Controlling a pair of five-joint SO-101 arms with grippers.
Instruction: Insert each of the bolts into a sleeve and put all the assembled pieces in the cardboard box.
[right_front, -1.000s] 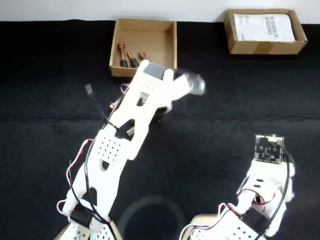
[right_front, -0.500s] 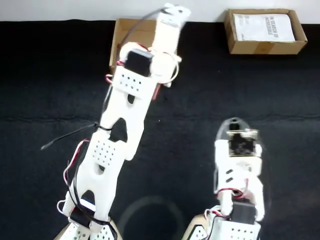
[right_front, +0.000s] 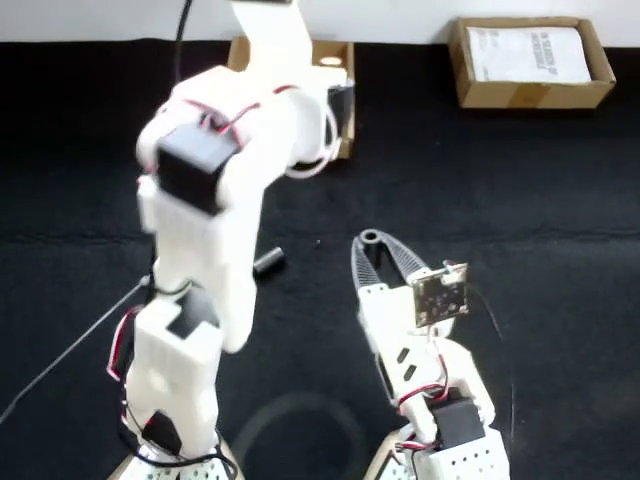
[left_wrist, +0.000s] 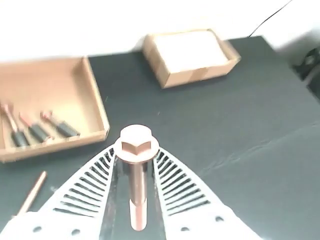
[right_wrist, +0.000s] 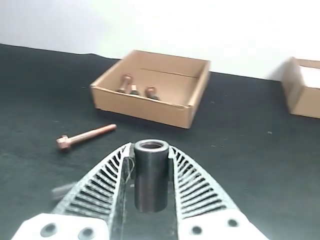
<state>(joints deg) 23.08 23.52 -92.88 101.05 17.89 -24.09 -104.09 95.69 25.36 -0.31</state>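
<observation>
Black table (left_wrist: 240, 125); bolt (left_wrist: 136, 190) lengthwise in left claw (left_wrist: 136, 148)

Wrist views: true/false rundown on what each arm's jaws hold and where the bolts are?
The left jaws grip a sleeve. False: they grip a copper bolt.
The right jaws grip a black sleeve. True.
The cardboard box holds three assembled pieces. True.
No bolt lies loose outside the box. False: a loose bolt lies on the table outside the box.
</observation>
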